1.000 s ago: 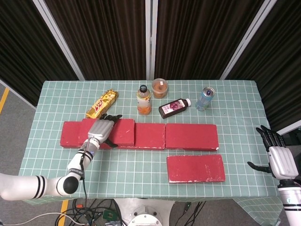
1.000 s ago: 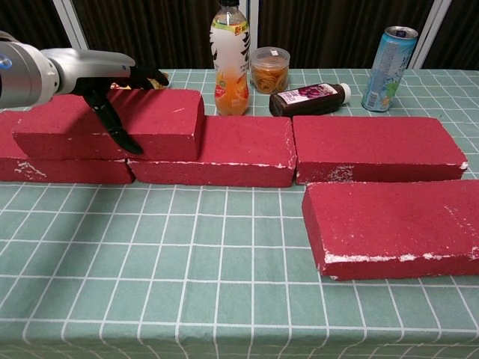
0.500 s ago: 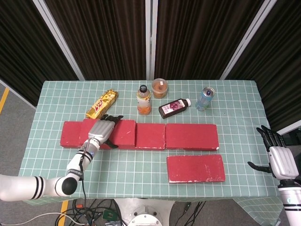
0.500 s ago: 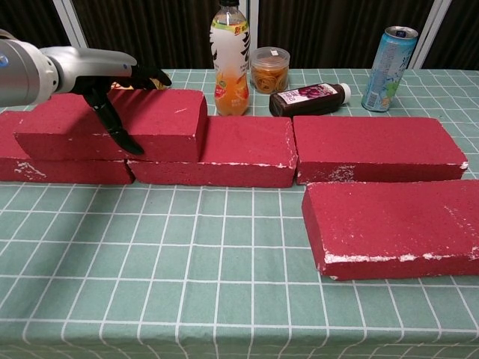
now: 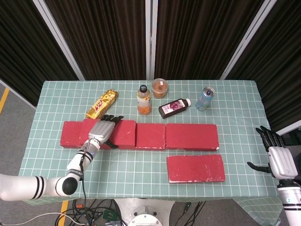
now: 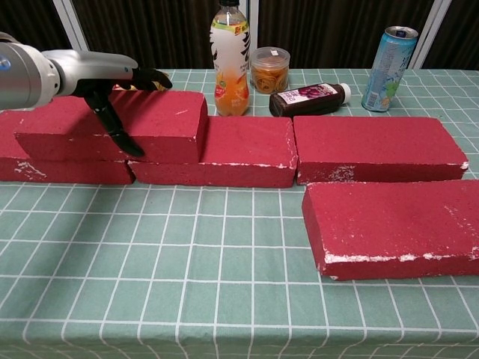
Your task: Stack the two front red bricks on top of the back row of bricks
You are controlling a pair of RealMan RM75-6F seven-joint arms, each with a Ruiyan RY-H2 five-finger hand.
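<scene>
One red brick (image 6: pixel 112 123) already lies on top of the back row of bricks (image 6: pixel 378 148), at the row's left end, so it bridges the joint between two lower bricks and sits steady there. The back row runs across the middle of the table (image 5: pixel 141 172), parallel to the front edge. The second front brick (image 6: pixel 397 226) rests flat on the cloth near the front right corner, just before the right end of the row, not yet lifted.

The left hand (image 5: pixel 99 133) grips the stacked brick, fingers reaching over its far edge and the thumb down on the near face, probably to settle it in line. The right hand (image 5: pixel 276 157) hovers beyond the right edge of the table, fingers spread, holding nothing.

Near the back edge stand a juice bottle (image 6: pixel 230 57), a drink can (image 6: pixel 389 58), a small snack cup (image 6: pixel 269 69), a dark bottle (image 6: pixel 308 99) lying on its side, and a golden snack bar (image 5: pixel 101 104).
</scene>
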